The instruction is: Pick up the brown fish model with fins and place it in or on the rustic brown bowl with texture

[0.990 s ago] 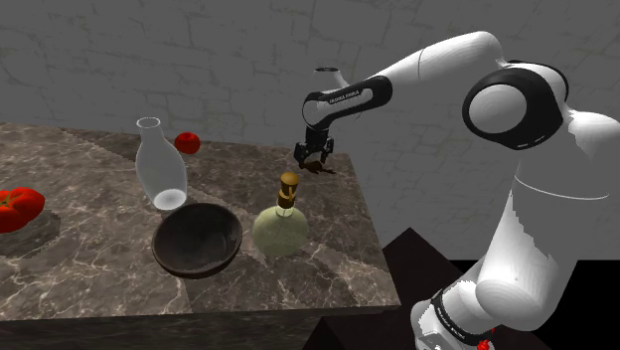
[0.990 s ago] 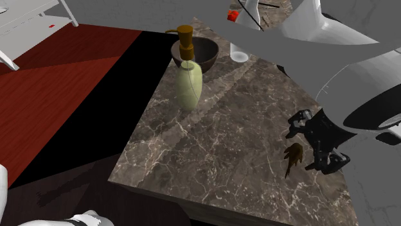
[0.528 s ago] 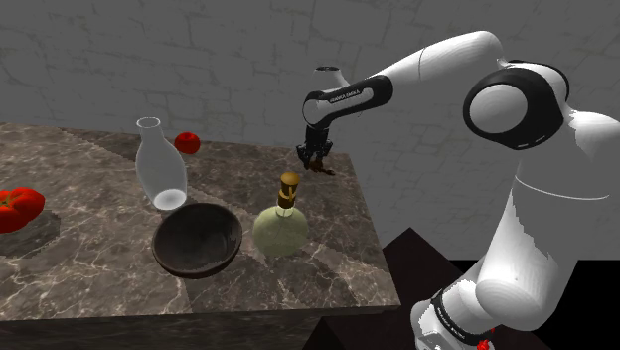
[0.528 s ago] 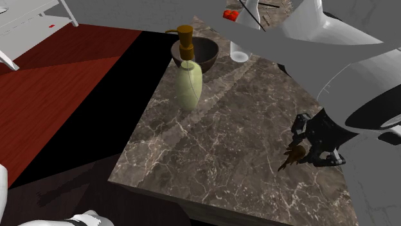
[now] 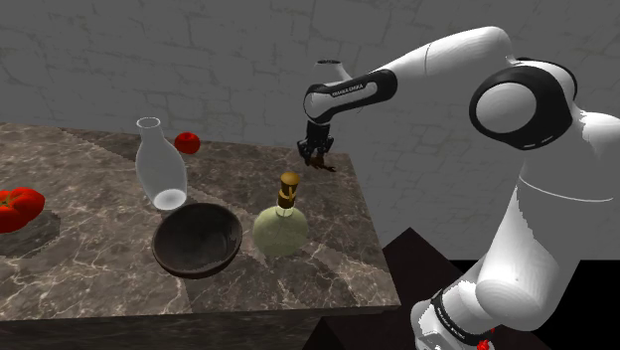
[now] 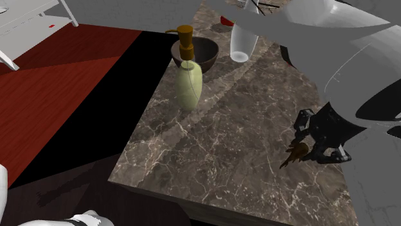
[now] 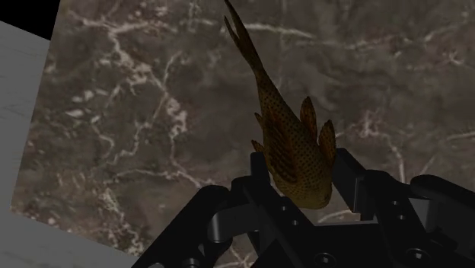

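Note:
The brown spotted fish model (image 7: 291, 145) with fins hangs head-first between my black fingers, its thin tail pointing away from the hand. My gripper (image 7: 301, 181) is shut on it. In the shoulder view the gripper (image 5: 316, 153) holds the fish (image 5: 321, 163) just above the far right corner of the marble table (image 5: 99, 249). The second exterior view has the fish (image 6: 295, 154) sticking out of the gripper (image 6: 310, 147) near that view's right table edge. The dark brown bowl (image 5: 197, 239) sits upright near the table's front, well apart from the gripper, and is seen again as the bowl (image 6: 204, 50).
A pale green soap dispenser (image 5: 280, 223) with a brown pump stands between the bowl and the gripper. A clear glass carafe (image 5: 159, 167) and a red tomato (image 5: 187, 142) stand behind the bowl. A red object (image 5: 18, 207) lies at the shoulder view's left edge.
The fingers closed on the fish, which lay on the table a second ago. The hand has since risen a little with the fish in it.

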Tool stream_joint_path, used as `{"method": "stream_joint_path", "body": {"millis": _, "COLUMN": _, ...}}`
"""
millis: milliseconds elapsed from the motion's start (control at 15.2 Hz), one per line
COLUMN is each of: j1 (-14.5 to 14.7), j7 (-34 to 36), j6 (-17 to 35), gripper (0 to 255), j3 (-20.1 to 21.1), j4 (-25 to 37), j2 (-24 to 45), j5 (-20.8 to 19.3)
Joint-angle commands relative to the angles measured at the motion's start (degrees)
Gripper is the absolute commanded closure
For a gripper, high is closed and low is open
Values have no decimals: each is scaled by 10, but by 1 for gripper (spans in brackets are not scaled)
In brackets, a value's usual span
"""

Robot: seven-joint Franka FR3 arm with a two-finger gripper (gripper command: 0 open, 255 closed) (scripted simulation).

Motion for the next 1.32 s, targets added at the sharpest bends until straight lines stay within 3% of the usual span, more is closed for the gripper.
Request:
{"method": "stream_joint_path", "body": {"millis": 0, "j1": 0, "j7": 0, "j6": -13, "gripper": 255, "j3": 0, "j4": 5, "j2": -8, "j5": 0}}
{"method": "stream_joint_path", "body": {"millis": 1254, "j1": 0, "j7": -1, "j6": -142, "gripper": 255, "j3": 0, "j4": 79, "j2": -63, "j5": 0}}
